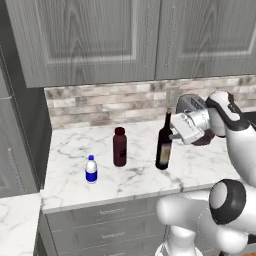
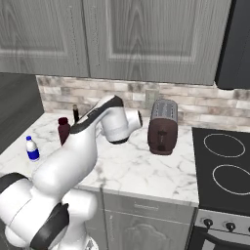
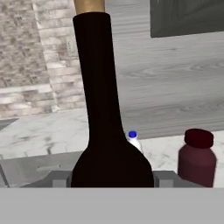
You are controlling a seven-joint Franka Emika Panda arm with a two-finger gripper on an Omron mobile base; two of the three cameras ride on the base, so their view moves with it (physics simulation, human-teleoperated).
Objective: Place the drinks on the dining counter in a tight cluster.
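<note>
A: Where do your drinks stand?

B: All three are upright on the marble worktop (image 1: pixel 135 175) with grey drawers, under the brick backsplash (image 1: pixel 110 102). Your wine bottle (image 1: pixel 164 145) is nearest the arm, the maroon bottle (image 1: pixel 119 147) stands well apart to its left, and the small water bottle (image 1: pixel 91 169) sits further left and nearer the front edge.

A: And your gripper?

B: Your gripper (image 1: pixel 176 136) is level with the wine bottle's shoulder, coming at it from the right. In the hand view the wine bottle (image 3: pixel 107 127) rises dead centre between the two fingertips (image 3: pixel 59 180), one on each flank. The jaws stand narrow, set around the body, and I'd call that a hold on the wine bottle, whose base is down on the worktop.

A: What else is around you?

B: In the hand view the maroon bottle (image 3: pixel 197 157) is beyond on the right, and the water bottle's cap (image 3: pixel 132 135) peeks out beside the wine bottle. From the right base view, a toaster (image 2: pixel 163 127) stands by the wall and a stovetop (image 2: pixel 222 168) lies past it.
</note>
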